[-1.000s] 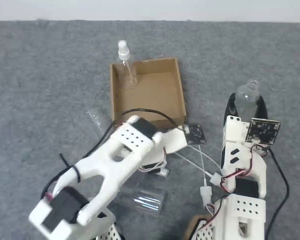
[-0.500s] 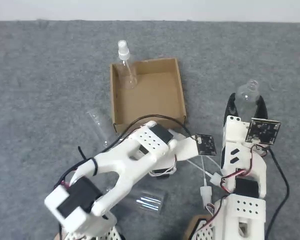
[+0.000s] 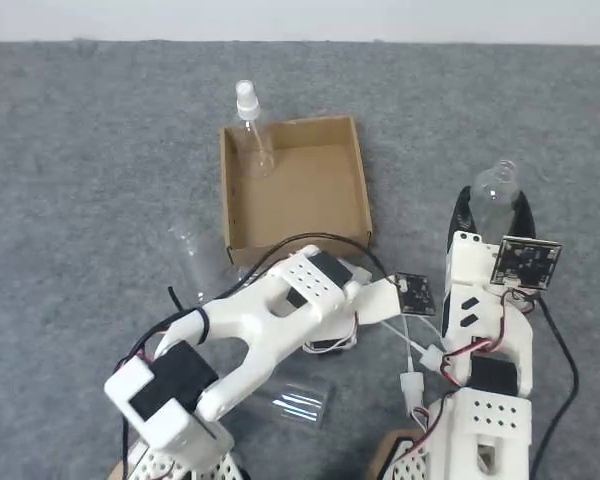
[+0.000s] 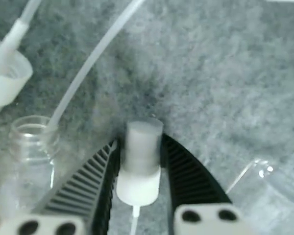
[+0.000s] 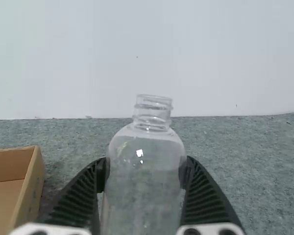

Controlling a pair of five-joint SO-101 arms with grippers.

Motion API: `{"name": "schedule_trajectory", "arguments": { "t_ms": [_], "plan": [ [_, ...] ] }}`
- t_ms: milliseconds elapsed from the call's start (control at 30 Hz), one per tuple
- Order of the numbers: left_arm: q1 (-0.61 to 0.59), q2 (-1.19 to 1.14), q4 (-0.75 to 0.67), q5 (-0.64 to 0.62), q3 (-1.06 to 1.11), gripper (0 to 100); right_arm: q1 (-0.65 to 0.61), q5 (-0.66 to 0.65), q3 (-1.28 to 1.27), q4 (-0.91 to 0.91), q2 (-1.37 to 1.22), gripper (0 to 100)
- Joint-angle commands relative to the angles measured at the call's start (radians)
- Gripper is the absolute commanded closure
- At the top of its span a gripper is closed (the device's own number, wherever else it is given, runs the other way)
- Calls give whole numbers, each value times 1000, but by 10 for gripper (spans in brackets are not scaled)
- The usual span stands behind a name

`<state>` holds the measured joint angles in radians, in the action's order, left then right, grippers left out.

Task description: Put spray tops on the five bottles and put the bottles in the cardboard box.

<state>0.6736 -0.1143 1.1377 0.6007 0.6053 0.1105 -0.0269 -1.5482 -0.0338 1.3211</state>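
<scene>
Left claw [image 4: 140, 143], closing on spray top [image 4: 138, 181], has come down to table; right claw [image 5: 146, 165] grips uncapped bottle [image 5: 147, 142], ready for capping.

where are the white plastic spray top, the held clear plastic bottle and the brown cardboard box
white plastic spray top [image 4: 139, 159]: left wrist view, its body
clear plastic bottle [image 5: 144, 169]: right wrist view, its shoulder
brown cardboard box [image 3: 305, 195]: high view, its floor
</scene>
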Motion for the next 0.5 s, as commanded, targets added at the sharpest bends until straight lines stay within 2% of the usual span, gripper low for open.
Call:
{"name": "schedule_trajectory", "arguments": {
  "t_ms": [0, 467],
  "plan": [
    [-6, 2, -29, -40, -50, 968, 7, 8, 26, 28, 27, 982],
    [-6, 3, -25, -176, -88, 987, 7, 8, 28, 28, 27, 982]
  ]
}}
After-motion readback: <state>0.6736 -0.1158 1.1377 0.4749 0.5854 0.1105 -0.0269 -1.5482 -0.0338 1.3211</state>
